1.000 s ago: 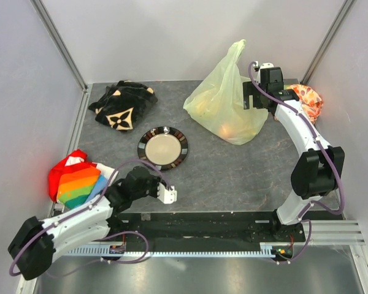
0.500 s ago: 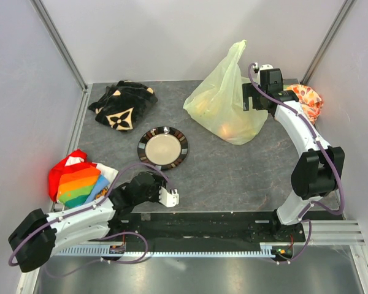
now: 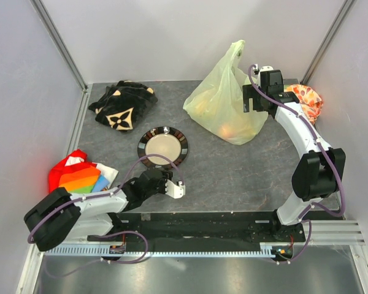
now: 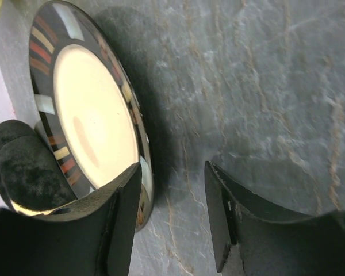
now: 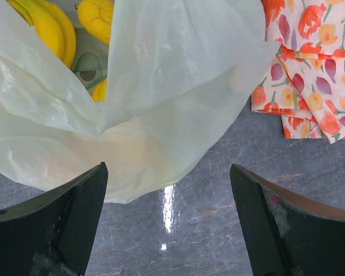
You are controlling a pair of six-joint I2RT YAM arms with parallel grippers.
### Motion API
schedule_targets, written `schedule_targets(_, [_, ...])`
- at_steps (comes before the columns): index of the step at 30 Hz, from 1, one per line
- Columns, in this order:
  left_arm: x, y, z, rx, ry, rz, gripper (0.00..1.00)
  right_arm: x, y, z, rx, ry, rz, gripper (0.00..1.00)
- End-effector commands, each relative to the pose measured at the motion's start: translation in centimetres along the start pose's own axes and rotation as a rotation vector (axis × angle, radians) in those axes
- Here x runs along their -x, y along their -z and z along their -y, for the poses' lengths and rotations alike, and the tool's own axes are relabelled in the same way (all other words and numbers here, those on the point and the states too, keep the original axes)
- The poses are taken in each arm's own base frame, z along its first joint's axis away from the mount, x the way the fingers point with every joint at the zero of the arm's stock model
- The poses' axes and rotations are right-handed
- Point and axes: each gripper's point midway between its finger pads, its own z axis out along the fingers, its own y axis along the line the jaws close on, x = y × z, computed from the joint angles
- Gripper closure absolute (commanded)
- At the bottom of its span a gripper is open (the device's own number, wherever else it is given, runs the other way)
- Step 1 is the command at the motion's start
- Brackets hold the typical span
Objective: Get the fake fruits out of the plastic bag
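top view: the bag [image 3: 218, 101] stands at the back, fruits [image 3: 233, 128] dim thru the film. my right pincer [image 3: 253, 98] is right at its side. my left pincer [image 3: 179, 190] is low nr the plate [image 3: 162, 147], well apart from the bag.

left wrist: jaws apart, nothing btwn, plate rim just beside one finger.

right wrist: jaws wide, empty. film just ahead, fruits showing at the mouth, flowered cloth [image 5: 310, 69] to the right.

risk: i could pinch only thin film & drag or topple the whole bag.
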Motion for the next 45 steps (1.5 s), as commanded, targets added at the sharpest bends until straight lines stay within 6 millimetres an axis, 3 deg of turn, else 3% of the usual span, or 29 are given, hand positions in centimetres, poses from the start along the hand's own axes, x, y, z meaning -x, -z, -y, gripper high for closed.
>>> schedule_targets(1, [-0.9,-1.1,0.8,-0.027,-0.033,-0.039,0.45,1.8,1.1,-0.1,0.003,-0.008,0.058,0.04])
schedule_targets(3, [-0.7,-1.5,-0.1,-0.006,-0.036,-0.044,0.47,1.7,1.0,-0.1,0.004,-0.009,0.054,0.04])
schedule_targets(5, [-1.2,-2.3,0.5,-0.035,-0.034,-0.078,0.56,1.6,0.9,-0.1,0.006,-0.012,0.049,0.04])
schedule_targets(9, [-1.5,-3.7,0.3,-0.066,-0.017,-0.145,0.83,1.6,0.8,-0.4,0.015,-0.016,0.044,0.04])
schedule_targets(10, [-1.7,-3.7,0.5,-0.080,0.002,-0.160,0.96,1.7,0.8,-0.3,0.015,-0.016,0.046,0.04])
schedule_targets(11, [-1.5,-3.7,0.1,-0.075,0.014,-0.161,0.98,1.9,1.0,-0.4,0.017,-0.016,0.052,0.04])
schedule_targets(15, [-1.2,-2.7,0.4,-0.091,0.049,-0.170,0.98,1.8,1.2,-0.2,0.012,-0.017,0.052,0.04])
schedule_targets(21, [-0.8,-1.1,3.2,-0.180,0.072,-0.176,0.98,1.3,1.1,-0.3,0.013,-0.010,0.043,0.04])
schedule_targets(28, [4.8,1.0,8.1,-0.350,0.062,-0.048,0.98,1.9,1.4,0.1,-0.002,-0.003,0.049,0.04])
schedule_targets(35, [7.6,2.7,11.5,-0.447,0.042,0.060,0.98,0.9,1.4,0.4,-0.010,0.023,0.031,0.04])
schedule_targets(36, [7.7,2.8,11.6,-0.447,0.040,0.066,0.97,0.7,1.3,0.4,-0.010,0.023,0.026,0.04])
schedule_targets(38, [8.4,3.3,12.6,-0.488,0.031,0.101,0.85,0.5,1.2,0.3,-0.007,0.020,0.022,0.04])
schedule_targets(40, [8.4,3.9,13.8,-0.537,0.018,0.118,0.53,0.6,1.3,0.2,-0.004,0.016,0.023,0.04])
schedule_targets(43, [10.4,5.1,13.5,-0.570,0.028,0.223,0.42,2.5,2.4,0.3,-0.002,0.011,0.059,0.05])
schedule_targets(45, [12.6,6.4,11.3,-0.525,0.067,0.308,0.36,3.4,3.4,0.4,0.002,0.015,0.072,0.05])
